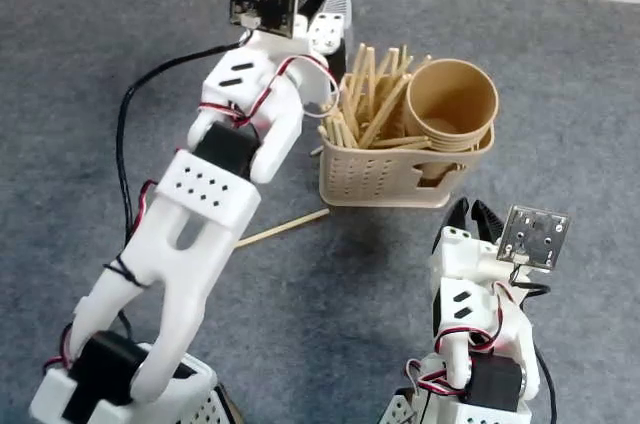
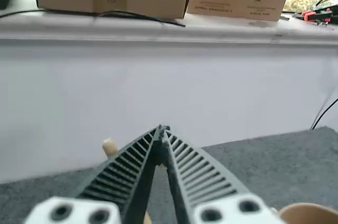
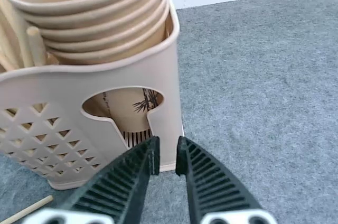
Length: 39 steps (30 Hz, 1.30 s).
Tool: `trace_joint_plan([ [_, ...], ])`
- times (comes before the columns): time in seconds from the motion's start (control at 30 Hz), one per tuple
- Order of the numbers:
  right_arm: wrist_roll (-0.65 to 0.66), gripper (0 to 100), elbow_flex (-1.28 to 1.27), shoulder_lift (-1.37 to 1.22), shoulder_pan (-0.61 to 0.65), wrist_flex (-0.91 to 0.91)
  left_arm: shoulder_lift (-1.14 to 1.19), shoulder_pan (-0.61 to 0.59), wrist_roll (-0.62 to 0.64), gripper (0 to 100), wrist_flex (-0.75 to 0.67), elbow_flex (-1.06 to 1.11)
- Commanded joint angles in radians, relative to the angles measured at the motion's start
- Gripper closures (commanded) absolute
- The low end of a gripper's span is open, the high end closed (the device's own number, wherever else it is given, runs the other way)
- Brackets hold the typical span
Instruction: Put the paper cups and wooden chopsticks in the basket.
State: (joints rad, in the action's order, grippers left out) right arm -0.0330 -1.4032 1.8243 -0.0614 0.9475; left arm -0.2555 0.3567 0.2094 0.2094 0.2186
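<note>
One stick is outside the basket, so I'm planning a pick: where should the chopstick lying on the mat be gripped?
Grip the chopstick on its bare stretch near the basket, coming straight down and closing across its shaft. It lies flat on the mat, and its far end runs under the left arm, likely blocking access.

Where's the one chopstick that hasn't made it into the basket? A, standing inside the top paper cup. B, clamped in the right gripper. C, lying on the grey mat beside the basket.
C: the chopstick lies flat on the grey mat, just off the basket on the arms' side and apart from it.
</note>
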Motion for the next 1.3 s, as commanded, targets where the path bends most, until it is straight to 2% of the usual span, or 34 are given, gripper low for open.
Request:
trace_joint_plan([
  [0.0,0.014,92.9,0.004,0.004,0.004,-0.030,0.001,0.021,0.011,99,-0.020,-0.010],
  [0.17,0.014,92.9,0.004,0.004,0.004,-0.030,-0.001,0.082,0.011,99,-0.020,0.108],
  [0.3,0.014,92.9,0.004,0.004,0.004,-0.030,-0.004,0.117,0.011,99,-0.020,0.120],
  [0.57,0.014,92.9,0.004,0.004,0.004,-0.030,-0.237,0.114,0.011,99,-0.018,0.110],
  [0.73,0.014,92.9,0.004,0.004,0.004,-0.030,-0.364,0.084,-0.066,99,-0.015,0.117],
  [0.83,0.014,92.9,0.004,0.004,0.004,-0.030,-0.441,0.061,-0.072,99,0.110,0.101],
  [1.07,0.014,92.9,0.004,0.004,0.004,-0.030,-0.581,0.044,-0.083,99,0.632,0.062],
  [1.27,0.014,92.9,-0.012,0.004,0.008,-0.031,-0.714,-0.061,-0.238,99,0.948,0.073],
])
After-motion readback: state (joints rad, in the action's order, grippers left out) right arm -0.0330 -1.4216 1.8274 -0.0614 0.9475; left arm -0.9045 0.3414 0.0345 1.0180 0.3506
